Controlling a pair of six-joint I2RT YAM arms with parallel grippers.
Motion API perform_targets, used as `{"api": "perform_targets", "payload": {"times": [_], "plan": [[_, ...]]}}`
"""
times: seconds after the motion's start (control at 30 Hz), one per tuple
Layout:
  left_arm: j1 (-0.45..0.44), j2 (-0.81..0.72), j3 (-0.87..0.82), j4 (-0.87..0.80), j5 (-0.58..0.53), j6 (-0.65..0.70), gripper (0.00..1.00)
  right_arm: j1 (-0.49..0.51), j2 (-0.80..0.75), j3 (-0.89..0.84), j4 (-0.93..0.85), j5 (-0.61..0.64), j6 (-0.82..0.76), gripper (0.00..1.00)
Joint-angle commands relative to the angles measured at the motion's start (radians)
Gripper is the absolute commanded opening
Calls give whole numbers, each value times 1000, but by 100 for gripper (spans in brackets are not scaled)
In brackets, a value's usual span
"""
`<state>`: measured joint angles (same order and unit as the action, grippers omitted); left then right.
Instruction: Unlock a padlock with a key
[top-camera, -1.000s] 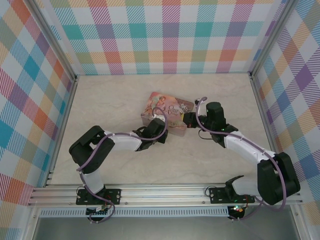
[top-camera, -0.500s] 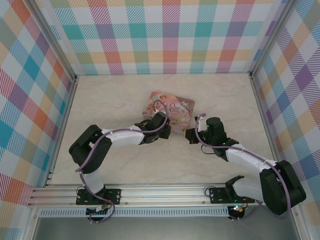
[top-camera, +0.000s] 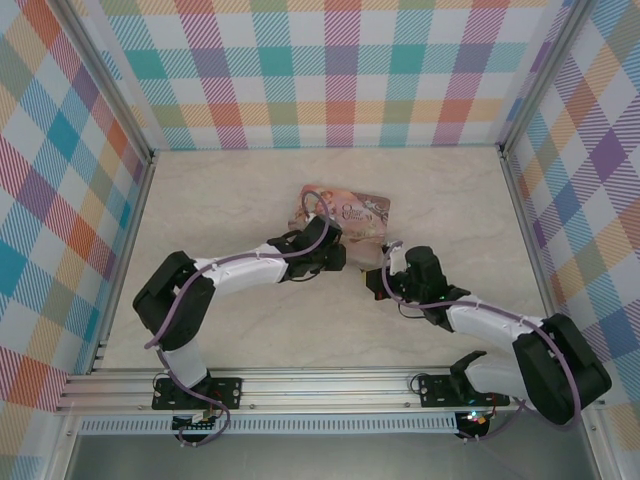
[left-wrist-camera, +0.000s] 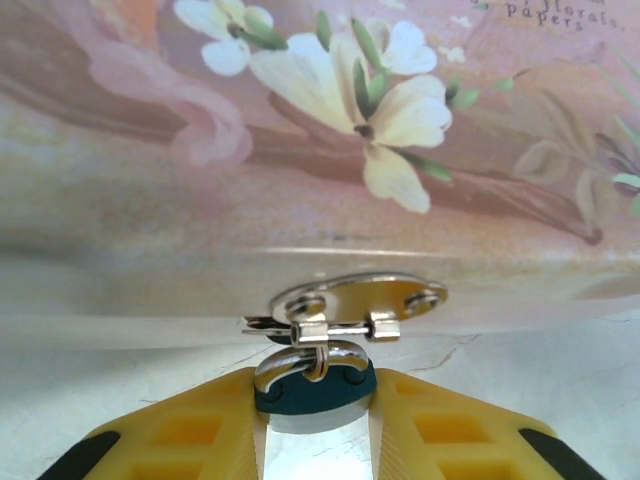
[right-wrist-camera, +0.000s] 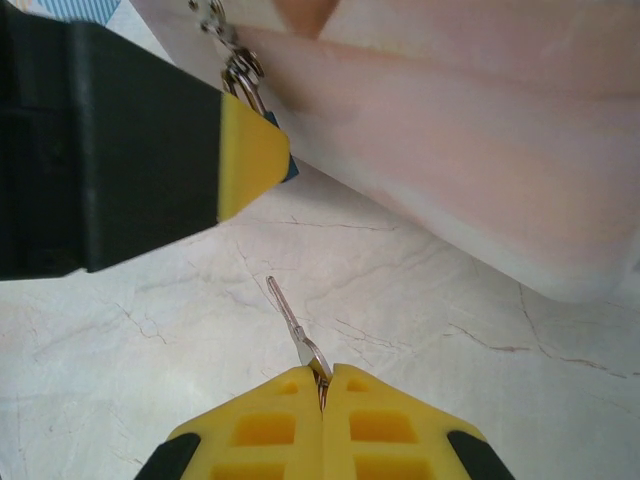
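The left gripper (left-wrist-camera: 313, 428) clamps the padlock (left-wrist-camera: 311, 392), body mostly hidden; right gripper (right-wrist-camera: 323, 378) pinches the key (right-wrist-camera: 288, 315), bow hidden.

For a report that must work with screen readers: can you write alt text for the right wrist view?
The right gripper, shut on the thin metal key, aims it across the marbled table toward the small blue padlock, without touching it. The padlock sits behind the left gripper's yellow-tipped finger, beside the pink tin.

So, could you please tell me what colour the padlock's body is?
The padlock body is dark teal-blue, clearest in the left wrist view.
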<state>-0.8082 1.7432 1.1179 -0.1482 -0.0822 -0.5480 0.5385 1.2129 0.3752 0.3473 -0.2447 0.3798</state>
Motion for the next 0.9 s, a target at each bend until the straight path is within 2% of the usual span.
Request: {"api": "perform_targets", "payload": {"times": [0.0, 0.63, 0.87], "plan": [[10, -47, 34, 14, 30, -40, 29, 16, 30, -1, 70, 3, -18, 5], [73, -117, -30, 93, 177, -229, 28, 31, 160, -14, 275, -69, 14, 5], [84, -132, -49, 106, 192, -248, 28, 31, 205, 15, 345, -76, 31, 5]]}}
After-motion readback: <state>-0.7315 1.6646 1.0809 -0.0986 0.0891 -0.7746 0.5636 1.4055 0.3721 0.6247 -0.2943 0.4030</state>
